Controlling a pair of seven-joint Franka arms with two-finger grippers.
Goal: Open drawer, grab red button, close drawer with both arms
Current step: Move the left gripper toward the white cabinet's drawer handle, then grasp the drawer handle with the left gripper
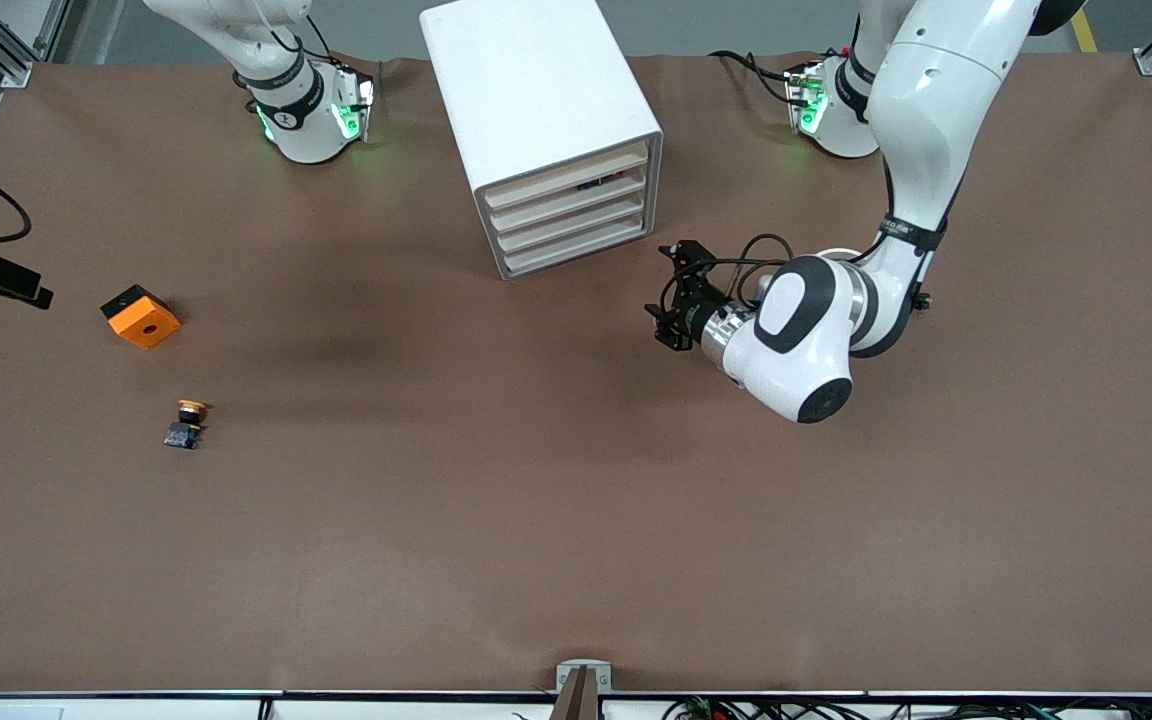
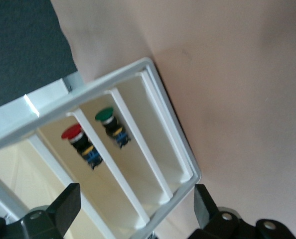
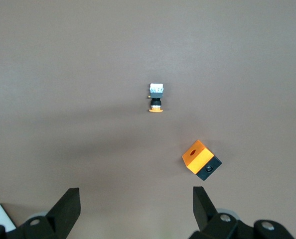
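Three buttons: red-capped, green-capped and yellow-orange-capped. One orange cube, one cabinet, four drawers, two arms.

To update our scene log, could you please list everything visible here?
Table: one, brown.
Cabinet: one, white, four drawers, farther from the camera than the cube.
Red button: one, red cap, inside a drawer.
Green button: one, green cap, in the adjoining drawer.
Orange cube: one, toward the right arm's end.
Yellow-capped button: one, nearer the camera than the cube.
Left gripper: black fingers open, in front of the cabinet.
Right gripper: black fingers open, over the cube and yellow-capped button.
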